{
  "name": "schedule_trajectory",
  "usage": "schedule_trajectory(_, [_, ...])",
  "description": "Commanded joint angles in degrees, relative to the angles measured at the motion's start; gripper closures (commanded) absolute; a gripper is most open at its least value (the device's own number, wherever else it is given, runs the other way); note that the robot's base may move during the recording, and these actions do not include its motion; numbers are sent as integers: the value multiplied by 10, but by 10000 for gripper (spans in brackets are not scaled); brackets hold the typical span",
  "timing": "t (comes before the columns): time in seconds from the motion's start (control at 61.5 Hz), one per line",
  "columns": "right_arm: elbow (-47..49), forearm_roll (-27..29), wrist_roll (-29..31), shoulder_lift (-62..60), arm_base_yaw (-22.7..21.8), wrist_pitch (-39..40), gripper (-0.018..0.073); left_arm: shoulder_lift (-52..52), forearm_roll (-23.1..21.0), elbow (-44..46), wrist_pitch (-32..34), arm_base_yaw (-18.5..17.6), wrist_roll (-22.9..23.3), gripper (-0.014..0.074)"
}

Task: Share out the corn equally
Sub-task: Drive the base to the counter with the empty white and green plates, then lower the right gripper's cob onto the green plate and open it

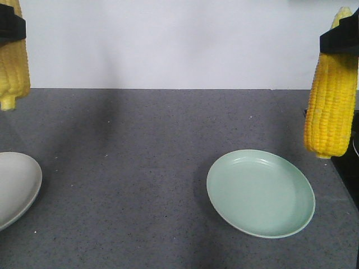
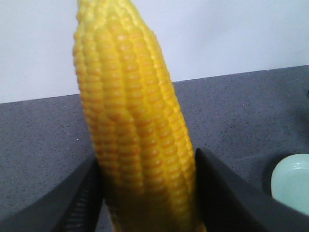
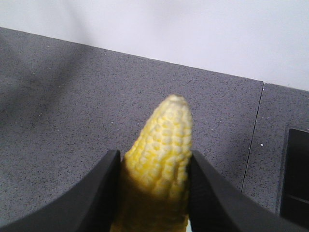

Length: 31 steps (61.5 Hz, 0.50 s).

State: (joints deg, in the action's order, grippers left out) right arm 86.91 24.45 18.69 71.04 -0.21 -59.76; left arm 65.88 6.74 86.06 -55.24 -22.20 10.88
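Grey tabletop point(image 1: 140, 145) lies well below, so with my left gripper point(image 1: 10, 28) clamped on the left cob point(image 1: 12, 67) and my right gripper point(image 1: 340, 40) clamped on the right cob point(image 1: 331, 106), I'd centre them over the pale plate point(image 1: 17, 185) and green plate point(image 1: 261, 193) before lowering.

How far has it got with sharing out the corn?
Nothing is served yet: the round pale green plate and the grey-white plate at the edge show no corn. In hand: the left tool grips one yellow corn cob, the right tool a second yellow cob, both hanging above the dark grey table. Left to do, probably: setting one cob on each plate.
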Motion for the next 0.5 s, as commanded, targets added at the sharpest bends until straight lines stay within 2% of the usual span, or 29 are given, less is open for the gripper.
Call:
schedule_trajectory(0.0, [13,11,4,-13,-3,31,373,-10,2,17,40,0,4,468])
schedule_trajectory(0.325, [13,18,4,-13,-3,30,373,-10,2,17,40,0,4,468])
schedule_trajectory(0.488, [13,14,21,10,-3,-40,373,-10,2,17,40,0,4,468])
